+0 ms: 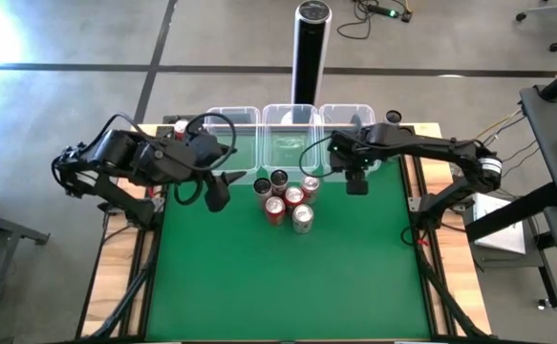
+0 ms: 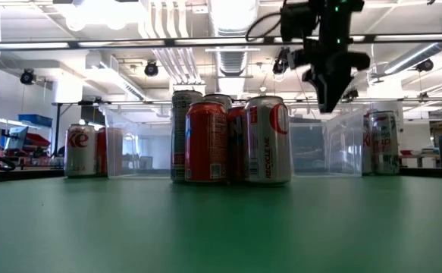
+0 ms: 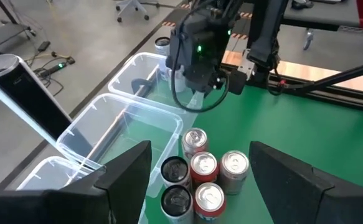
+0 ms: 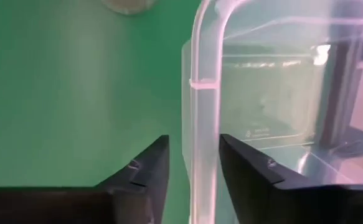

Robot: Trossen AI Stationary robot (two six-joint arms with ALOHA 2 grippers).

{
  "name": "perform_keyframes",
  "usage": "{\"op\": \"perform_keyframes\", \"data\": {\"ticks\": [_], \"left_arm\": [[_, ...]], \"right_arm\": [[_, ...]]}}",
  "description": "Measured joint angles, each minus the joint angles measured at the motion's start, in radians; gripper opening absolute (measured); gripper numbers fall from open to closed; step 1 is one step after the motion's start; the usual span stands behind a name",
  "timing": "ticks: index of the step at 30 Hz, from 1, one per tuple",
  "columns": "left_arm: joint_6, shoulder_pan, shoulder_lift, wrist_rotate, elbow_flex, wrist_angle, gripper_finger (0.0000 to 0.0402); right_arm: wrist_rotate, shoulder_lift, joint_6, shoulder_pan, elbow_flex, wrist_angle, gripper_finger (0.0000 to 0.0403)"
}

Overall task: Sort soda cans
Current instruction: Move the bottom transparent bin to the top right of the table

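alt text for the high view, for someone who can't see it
Overhead: six soda cans cluster on a green table before three clear bins. The left tool hovers open left of them; the right tool hangs open by the right bin.

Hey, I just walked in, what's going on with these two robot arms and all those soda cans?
Two arms are working over a green table to sort soda cans into three clear bins along the far edge. A cluster of red, dark and silver cans stands mid-table in front of the bins. The right gripper hangs open and empty at the rim of a bin. The left gripper is open too, beside the cluster, holding nothing.
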Motion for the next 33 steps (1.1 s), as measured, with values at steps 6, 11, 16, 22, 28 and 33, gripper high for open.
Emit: {"op": "perform_keyframes", "data": {"ticks": [6,11,16,22,28,33], "left_arm": [[0.008,0.0,-0.01,0.037,0.0,0.002,0.0254],[0.01,0.0,-0.01,0.053,0.0,0.003,0.0254],[0.008,0.0,-0.01,0.066,0.0,0.005,0.0254],[0.005,0.0,-0.01,0.068,0.0,0.009,0.0254],[0.004,0.0,-0.01,0.087,0.0,0.007,0.0254],[0.002,0.0,-0.011,0.087,0.0,0.004,0.0254]], "right_arm": [[-0.056,-0.003,0.005,0.028,0.107,0.047,0.018],[-0.199,0.006,0.078,0.028,0.104,0.228,0.0179],[-0.218,0.058,0.106,0.032,0.1,0.38,0.0166],[-0.228,0.185,0.125,0.032,0.129,0.462,0.0157],[-0.244,0.257,0.128,0.032,0.167,0.443,0.0146],[-0.243,0.262,0.118,0.032,0.168,0.41,0.0132]]}}
